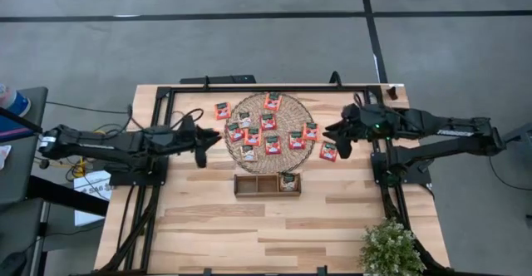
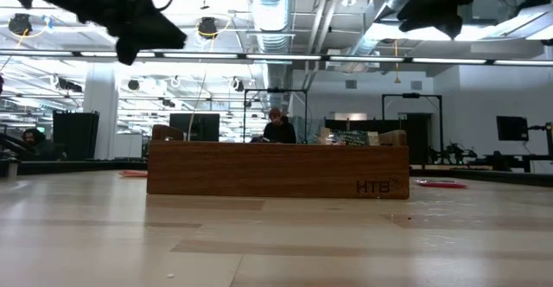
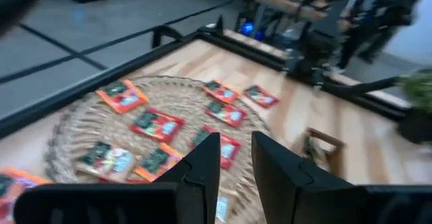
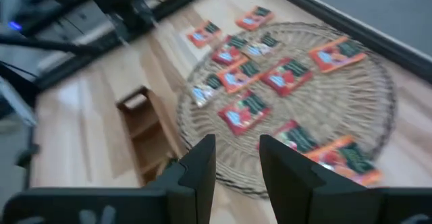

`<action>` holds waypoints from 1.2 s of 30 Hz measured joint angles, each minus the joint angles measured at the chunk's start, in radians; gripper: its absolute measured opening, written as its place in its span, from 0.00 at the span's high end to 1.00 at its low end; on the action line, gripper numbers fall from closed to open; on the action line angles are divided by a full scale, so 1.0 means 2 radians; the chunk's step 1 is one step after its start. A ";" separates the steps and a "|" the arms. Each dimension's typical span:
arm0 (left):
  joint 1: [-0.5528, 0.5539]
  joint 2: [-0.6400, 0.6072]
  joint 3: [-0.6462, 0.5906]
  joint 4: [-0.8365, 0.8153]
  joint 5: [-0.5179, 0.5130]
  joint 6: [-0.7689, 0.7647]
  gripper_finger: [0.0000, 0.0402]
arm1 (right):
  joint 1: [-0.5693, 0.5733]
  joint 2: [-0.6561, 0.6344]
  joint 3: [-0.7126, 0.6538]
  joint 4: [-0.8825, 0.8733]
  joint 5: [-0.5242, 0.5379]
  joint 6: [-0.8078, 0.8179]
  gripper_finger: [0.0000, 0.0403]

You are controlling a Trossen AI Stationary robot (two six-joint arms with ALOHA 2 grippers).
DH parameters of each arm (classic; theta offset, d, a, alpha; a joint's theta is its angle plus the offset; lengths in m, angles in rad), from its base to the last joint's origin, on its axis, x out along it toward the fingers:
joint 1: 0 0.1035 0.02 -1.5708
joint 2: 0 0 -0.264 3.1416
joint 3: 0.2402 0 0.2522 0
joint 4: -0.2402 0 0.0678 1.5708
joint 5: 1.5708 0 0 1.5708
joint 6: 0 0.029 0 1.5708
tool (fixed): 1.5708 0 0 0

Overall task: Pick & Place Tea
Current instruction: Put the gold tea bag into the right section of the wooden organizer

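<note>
Several red-orange tea sachets (image 1: 273, 145) lie flat on the round woven mat (image 1: 249, 161), also seen in the left wrist view (image 3: 156, 125) and the right wrist view (image 4: 244, 113). Two sachets lie on the table left of the mat, and another (image 1: 329, 151) at the mat's right edge. A further sachet (image 1: 288, 182) sits in the right compartment of the wooden tray (image 1: 253, 184). My left gripper (image 1: 212, 135) (image 3: 235, 160) hovers open at the mat's left edge. My right gripper (image 1: 332, 131) (image 4: 237, 158) hovers open at its right edge. Neither holds anything.
The tray (image 2: 276, 170) stands just near of the mat. A potted plant (image 1: 389, 247) sits at the table's near right corner. A black frame (image 1: 274, 87) runs round the work area. Bare wood lies between the tray and the near edge. People sit in the room beyond.
</note>
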 joint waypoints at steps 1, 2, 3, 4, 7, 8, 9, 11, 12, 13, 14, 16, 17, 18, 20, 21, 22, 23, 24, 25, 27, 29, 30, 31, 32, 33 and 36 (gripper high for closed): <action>0.007 0.017 0.012 -0.001 0.000 0.002 0.81 | 0.004 -0.009 -0.013 0.016 0.000 0.007 0.73; 0.015 0.033 0.025 -0.003 0.001 0.003 0.81 | 0.007 -0.018 -0.027 0.031 0.000 0.013 0.73; 0.024 0.048 0.038 -0.009 0.004 0.003 0.81 | 0.010 -0.026 -0.040 0.045 0.000 0.017 0.73; 0.034 0.063 0.053 -0.016 0.010 0.003 0.81 | 0.013 -0.033 -0.051 0.056 0.000 0.022 0.73; 0.067 0.106 0.104 -0.051 0.040 0.015 0.81 | 0.019 -0.050 -0.080 0.080 0.002 0.036 0.73; 0.080 0.121 0.123 -0.066 0.054 0.023 0.81 | 0.021 -0.055 -0.088 0.084 0.002 0.040 0.73; 0.094 0.137 0.142 -0.083 0.065 0.030 0.81 | 0.023 -0.058 -0.093 0.088 0.002 0.042 0.73; 0.123 0.172 0.182 -0.121 0.083 0.042 0.81 | 0.025 -0.063 -0.102 0.097 0.002 0.046 0.73; 0.138 0.191 0.203 -0.139 0.093 0.049 0.81 | 0.026 -0.065 -0.105 0.100 0.002 0.048 0.73; 0.154 0.210 0.223 -0.156 0.103 0.054 0.81 | 0.027 -0.067 -0.108 0.103 0.002 0.049 0.73; 0.169 0.230 0.245 -0.173 0.115 0.064 0.81 | 0.027 -0.067 -0.110 0.107 0.002 0.049 0.73; 0.199 0.271 0.285 -0.204 0.136 0.086 0.81 | 0.027 -0.067 -0.112 0.107 0.002 0.049 0.73; 0.213 0.293 0.305 -0.219 0.148 0.098 0.81 | 0.027 -0.067 -0.113 0.106 0.002 0.048 0.73; 0.226 0.314 0.325 -0.232 0.161 0.109 0.81 | 0.027 -0.067 -0.114 0.107 0.002 0.044 0.73; 0.250 0.358 0.362 -0.257 0.187 0.125 0.81 | 0.027 -0.067 -0.119 0.111 0.003 0.041 0.73; 0.261 0.378 0.380 -0.269 0.200 0.131 0.81 | 0.027 -0.067 -0.122 0.116 0.003 0.041 0.73; 0.270 0.398 0.397 -0.280 0.213 0.137 0.81 | 0.027 -0.067 -0.123 0.122 0.002 0.036 0.73; 0.278 0.418 0.412 -0.291 0.222 0.144 0.81 | 0.028 -0.067 -0.123 0.129 0.002 0.029 0.73; 0.286 0.437 0.426 -0.304 0.229 0.149 0.81 | 0.031 -0.068 -0.123 0.134 0.002 0.022 0.73; 0.292 0.455 0.440 -0.317 0.234 0.155 0.81 | 0.034 -0.068 -0.123 0.134 0.003 0.016 0.73; 0.304 0.487 0.463 -0.342 0.240 0.166 0.81 | 0.040 -0.076 -0.123 0.129 0.010 0.008 0.73; 0.313 0.511 0.479 -0.360 0.246 0.172 0.81 | 0.047 -0.084 -0.123 0.133 0.026 0.000 0.73; 0.317 0.520 0.485 -0.368 0.249 0.175 0.81 | 0.051 -0.089 -0.123 0.131 0.034 -0.003 0.73; 0.321 0.529 0.489 -0.373 0.254 0.179 0.81 | 0.056 -0.094 -0.123 0.130 0.044 -0.006 0.73; 0.324 0.537 0.492 -0.379 0.259 0.182 0.81 | 0.060 -0.101 -0.123 0.130 0.053 -0.012 0.73; 0.327 0.543 0.494 -0.384 0.263 0.184 0.81 | 0.064 -0.108 -0.123 0.132 0.060 -0.016 0.73; 0.335 0.552 0.497 -0.393 0.269 0.192 0.81 | 0.076 -0.136 -0.123 0.130 0.075 -0.030 0.73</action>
